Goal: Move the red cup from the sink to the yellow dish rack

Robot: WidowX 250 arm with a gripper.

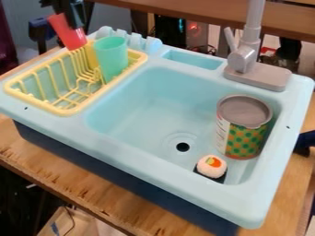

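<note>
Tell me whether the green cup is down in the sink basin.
No, the green cup stands in the yellow dish rack, beside the basin.

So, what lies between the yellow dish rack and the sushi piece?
In the camera view, the sink's rim comes first beside the dish rack, then basin floor with the drain hole, close to the sushi piece.
</note>
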